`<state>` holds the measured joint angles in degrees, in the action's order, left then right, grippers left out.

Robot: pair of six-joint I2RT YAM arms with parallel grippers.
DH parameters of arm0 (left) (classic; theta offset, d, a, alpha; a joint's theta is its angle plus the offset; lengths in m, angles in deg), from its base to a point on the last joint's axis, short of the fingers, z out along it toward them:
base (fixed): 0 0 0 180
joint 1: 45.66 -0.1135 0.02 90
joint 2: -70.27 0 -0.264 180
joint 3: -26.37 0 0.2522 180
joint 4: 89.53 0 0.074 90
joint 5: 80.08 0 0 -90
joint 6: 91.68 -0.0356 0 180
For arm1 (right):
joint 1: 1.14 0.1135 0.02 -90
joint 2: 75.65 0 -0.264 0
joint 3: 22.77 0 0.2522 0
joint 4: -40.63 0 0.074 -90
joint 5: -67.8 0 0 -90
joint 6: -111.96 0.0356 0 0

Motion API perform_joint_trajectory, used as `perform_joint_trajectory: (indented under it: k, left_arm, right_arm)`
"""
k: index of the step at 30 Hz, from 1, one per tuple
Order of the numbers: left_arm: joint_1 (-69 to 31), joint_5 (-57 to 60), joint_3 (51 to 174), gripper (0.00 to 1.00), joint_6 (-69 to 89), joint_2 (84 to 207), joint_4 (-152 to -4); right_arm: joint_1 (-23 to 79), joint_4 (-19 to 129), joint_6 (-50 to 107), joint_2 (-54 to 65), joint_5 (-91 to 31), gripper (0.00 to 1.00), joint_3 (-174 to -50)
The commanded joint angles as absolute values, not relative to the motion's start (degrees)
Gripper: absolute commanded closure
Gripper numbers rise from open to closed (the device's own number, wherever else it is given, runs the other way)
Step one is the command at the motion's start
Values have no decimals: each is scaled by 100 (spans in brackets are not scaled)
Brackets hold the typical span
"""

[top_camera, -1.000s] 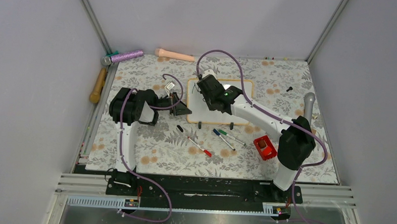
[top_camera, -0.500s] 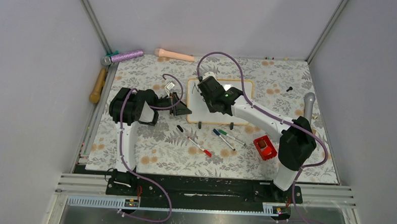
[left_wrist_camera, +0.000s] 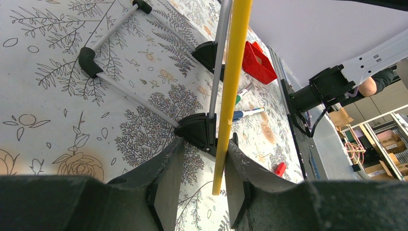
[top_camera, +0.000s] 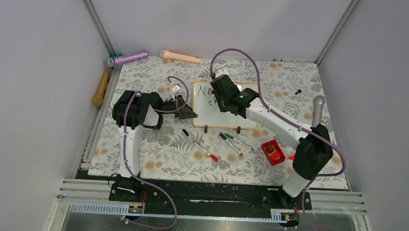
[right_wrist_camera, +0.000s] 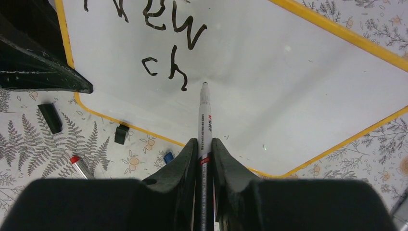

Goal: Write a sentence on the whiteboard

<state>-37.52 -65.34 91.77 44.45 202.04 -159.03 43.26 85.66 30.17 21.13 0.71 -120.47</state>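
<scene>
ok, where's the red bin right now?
Top view: right of centre on the table, the red bin sits just right of the loose markers, front-right of the whiteboard.

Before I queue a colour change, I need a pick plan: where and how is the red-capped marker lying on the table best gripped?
Take the red-capped marker at mid-barrel, straight down from above, jaws set across its length. It lies flat and diagonal on the tablecloth, apart from the blue marker, so both long sides look free; a sideways approach would probably roll the round barrel.
</scene>
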Motion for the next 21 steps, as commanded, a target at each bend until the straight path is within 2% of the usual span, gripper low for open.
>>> perform_joint_trajectory:
  k: [1,21]
  left_arm:
    - [-3737,-6448,9216,65,4226,20343,-15967]
    - [-3737,-6445,9220,65,4227,20343,-15969]
  right_arm:
    - [4278,8516,3064,2032,127,100,-12061]
    - [4270,8602,3056,2269,-77,100,-12218]
